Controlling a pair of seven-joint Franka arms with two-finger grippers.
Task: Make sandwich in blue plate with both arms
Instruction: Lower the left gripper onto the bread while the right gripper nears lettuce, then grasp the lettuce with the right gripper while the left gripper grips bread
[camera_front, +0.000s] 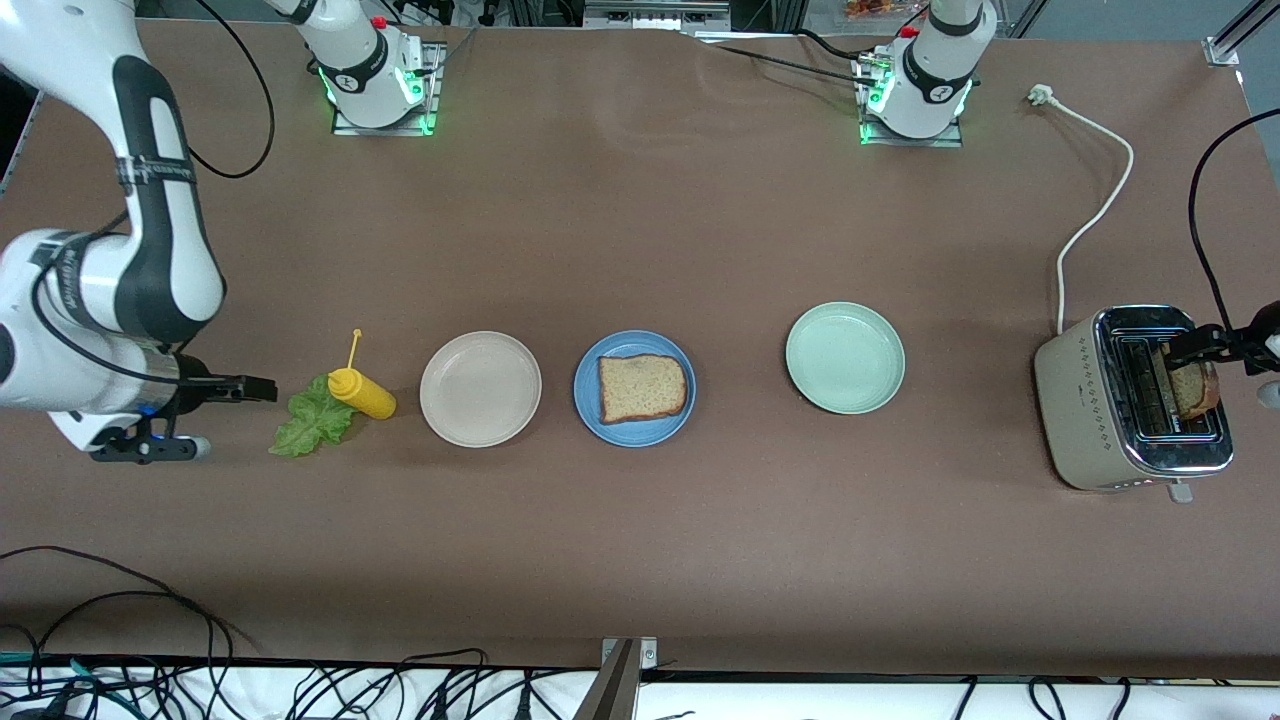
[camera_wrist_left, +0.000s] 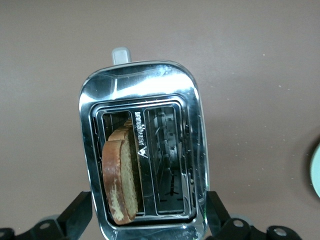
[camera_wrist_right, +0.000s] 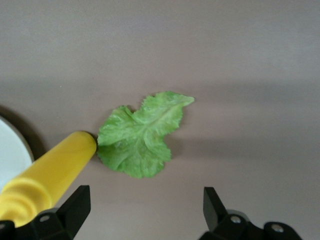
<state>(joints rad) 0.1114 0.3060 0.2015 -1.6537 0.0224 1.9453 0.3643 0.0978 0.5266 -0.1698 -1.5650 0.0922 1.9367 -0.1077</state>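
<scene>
The blue plate (camera_front: 588, 405) sits mid-table with one slice of brown bread (camera_front: 642, 387) lying flat on it. A second slice (camera_front: 1192, 390) (camera_wrist_left: 120, 175) stands in a slot of the toaster (camera_front: 1075, 395) (camera_wrist_left: 150, 82) at the left arm's end. My left gripper (camera_front: 1222, 362) (camera_wrist_left: 147, 215) hangs open over the toaster, its fingers either side of the chrome top. The green lettuce leaf (camera_front: 313, 422) (camera_wrist_right: 137, 137) lies on the table at the right arm's end. My right gripper (camera_front: 215, 418) (camera_wrist_right: 145, 207) is open just beside the leaf, holding nothing.
A yellow squeeze bottle (camera_front: 362, 393) (camera_wrist_right: 45, 180) lies touching the lettuce, between it and the beige plate (camera_front: 480, 390). A pale green plate (camera_front: 845, 357) stands between the blue plate and the toaster. The toaster's white cord (camera_front: 1095, 215) runs toward the left arm's base.
</scene>
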